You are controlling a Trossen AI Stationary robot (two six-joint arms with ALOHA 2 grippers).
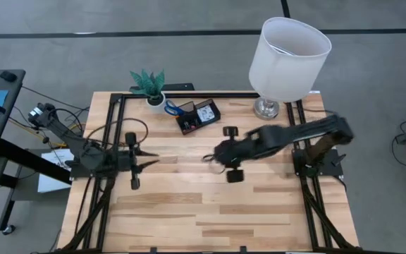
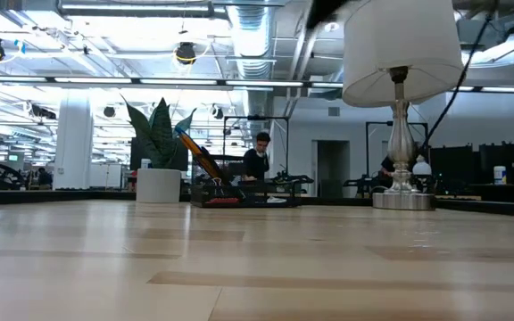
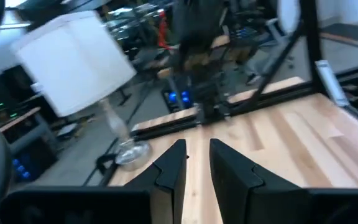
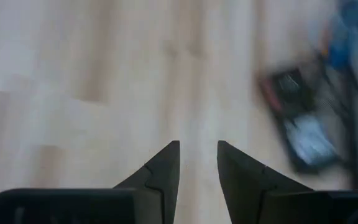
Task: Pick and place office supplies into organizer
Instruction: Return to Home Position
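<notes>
The black organizer (image 1: 197,116) stands at the table's far side with office supplies in it. Blue scissors handles (image 1: 173,109) stick out at its left end, and long items lean up out of it (image 2: 196,159). My left gripper (image 1: 151,161) hovers level over the table's left part, pointing right. It is open by a narrow gap and holds nothing (image 3: 197,146). My right gripper (image 1: 206,159) hangs over the table's middle, slanting down. It is open and holds nothing (image 4: 197,146). The organizer shows blurred beyond it (image 4: 297,124).
A white plant pot (image 1: 155,101) stands just left of the organizer. A lamp with a wide white shade (image 1: 289,58) stands at the far right, its metal foot (image 1: 266,108) on the table. Black frame rails (image 1: 111,134) run along the left, right and far edges. The near half is bare wood (image 1: 210,219).
</notes>
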